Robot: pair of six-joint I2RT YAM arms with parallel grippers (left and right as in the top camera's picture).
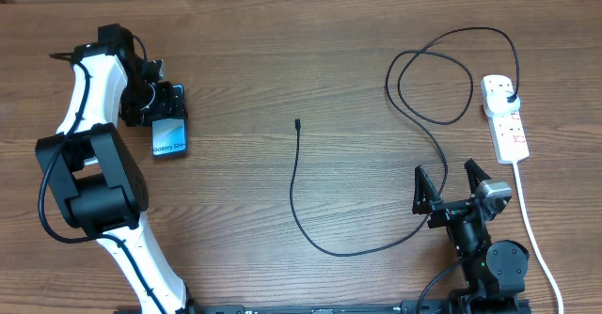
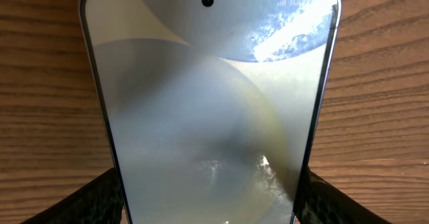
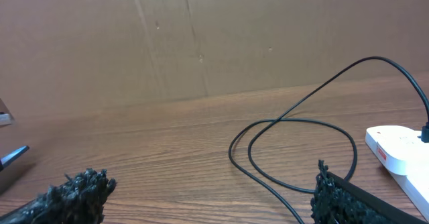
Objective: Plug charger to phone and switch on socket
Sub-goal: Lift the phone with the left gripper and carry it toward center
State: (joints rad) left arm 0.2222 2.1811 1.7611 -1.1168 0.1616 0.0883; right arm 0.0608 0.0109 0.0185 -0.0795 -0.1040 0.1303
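1. Charger [image 1: 294, 164] slack comes first: the low belly of the cable lies closest to the robot's edge of the table [image 1: 245, 60]. There's plenty to spare, so I'd say nothing needs dragging.
2. Right gripper [image 1: 447, 173] hangs just past that, beside the cable's right-hand run, with its fingers spread wide and nothing in them.
3. Phone [image 2: 208, 117] is over on the left, screen up, with the left gripper [image 1: 170, 112] clamped on its long edges. The wrist view shows a finger [image 2: 100, 197] hugging each side. The camera-hole end points away from the wrist, so my guess is the port end sticks out toward the robot's edge of the table. Keep the phone flat and check the plug has room.
4. Plug tip [image 1: 297, 122] lies mid-table, well apart from both grippers. Pinch right behind it, in line with the cable.
5. Socket [image 1: 508, 131] is far right, with the black plug [image 1: 509, 98] already seated. The switches are too small to read, so save them for last.
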